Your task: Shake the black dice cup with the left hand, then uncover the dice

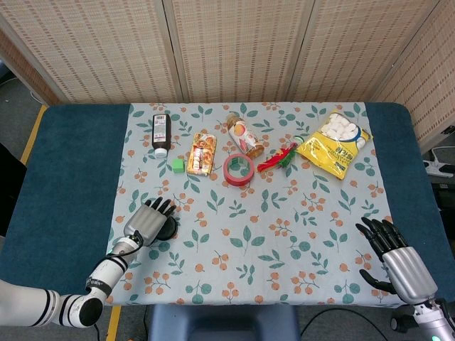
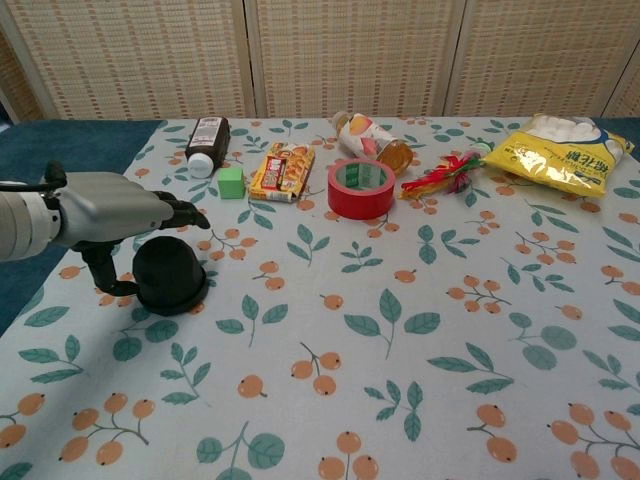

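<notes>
The black dice cup stands mouth-down near the left edge of the floral tablecloth, on the near side of the table. The robot's left hand is above and just left of it, fingers stretched out over the cup's top and thumb curved down beside its left wall; from the chest view the hand appears spread and holding nothing, though whether the thumb touches the cup cannot be told. In the head view the same left hand covers most of the cup. The right hand hovers at the near right corner, fingers apart and empty, well away from everything else.

Along the far side of the cloth lie a dark bottle on its side, a small green cube, an orange snack packet, a roll of red tape, a tipped jar, a red-and-green bundle and a yellow bag of marshmallows.
</notes>
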{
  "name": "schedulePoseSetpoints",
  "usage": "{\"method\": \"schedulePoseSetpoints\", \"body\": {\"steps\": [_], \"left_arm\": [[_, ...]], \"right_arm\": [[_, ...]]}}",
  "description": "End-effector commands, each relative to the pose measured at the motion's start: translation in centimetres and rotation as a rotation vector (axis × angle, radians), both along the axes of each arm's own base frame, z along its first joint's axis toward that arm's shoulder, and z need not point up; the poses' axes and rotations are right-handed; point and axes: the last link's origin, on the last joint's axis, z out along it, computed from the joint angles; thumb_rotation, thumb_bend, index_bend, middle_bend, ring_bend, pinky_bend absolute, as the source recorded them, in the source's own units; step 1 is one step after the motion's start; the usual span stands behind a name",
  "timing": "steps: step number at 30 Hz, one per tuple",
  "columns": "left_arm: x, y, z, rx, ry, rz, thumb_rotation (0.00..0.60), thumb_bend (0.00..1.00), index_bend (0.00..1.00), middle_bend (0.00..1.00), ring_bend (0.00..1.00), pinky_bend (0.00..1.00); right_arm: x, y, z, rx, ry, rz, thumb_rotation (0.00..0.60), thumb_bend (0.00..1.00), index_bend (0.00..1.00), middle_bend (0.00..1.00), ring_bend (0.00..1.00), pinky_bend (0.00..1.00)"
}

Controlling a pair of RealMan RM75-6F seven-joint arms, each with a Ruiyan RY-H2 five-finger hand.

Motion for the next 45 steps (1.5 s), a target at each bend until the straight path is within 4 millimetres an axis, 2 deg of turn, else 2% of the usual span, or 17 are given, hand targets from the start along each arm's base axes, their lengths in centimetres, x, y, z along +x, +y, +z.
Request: {"method": "schedulePoseSetpoints", "body": {"steps": [1, 9, 18, 35, 45], "left_arm": [[-0.2, -0.1, 0.0, 0.005, -0.006, -0.004, 0.600, 0.33, 0.05, 0.00, 0.00, 0.19], [-0.4, 0.1, -0.2, 0.027, -0.021, -0.030, 0.600, 0.34, 0.28, 0.00, 0.00, 0.19], [-0.4, 0.3, -0.3, 0.043, -0.037, -0.052, 0.600, 0.34, 0.41, 0.00, 0.00, 0.19], [-0.3, 0.0, 0.7, 0.022, -0.095, -0.062, 0.600, 0.34, 0.47, 0.00, 0.00, 0.20], [0.2, 0.3, 3.9, 0.104, -0.132, -0.064, 0.600, 0.34, 0.48, 0.00, 0.00, 0.22]], "right_arm": [[0.0, 0.0, 0.0, 0.002, 0.001, 0.000, 0.600, 0.17, 0.00, 0.00, 0.00, 0.00], [0.1, 0.1, -0.1, 0.006, 0.002, 0.000, 0.600, 0.17, 0.00, 0.00, 0.00, 0.00], [0.0, 0.0, -0.1, 0.007, 0.004, -0.004, 0.600, 0.17, 0.00, 0.00, 0.00, 0.00], [0.1, 0.0, -0.2, 0.014, 0.007, -0.003, 0.600, 0.17, 0.00, 0.00, 0.00, 0.00], [0.1, 0.1, -0.1, 0.009, 0.001, -0.001, 0.600, 0.17, 0.00, 0.00, 0.00, 0.00]]}}
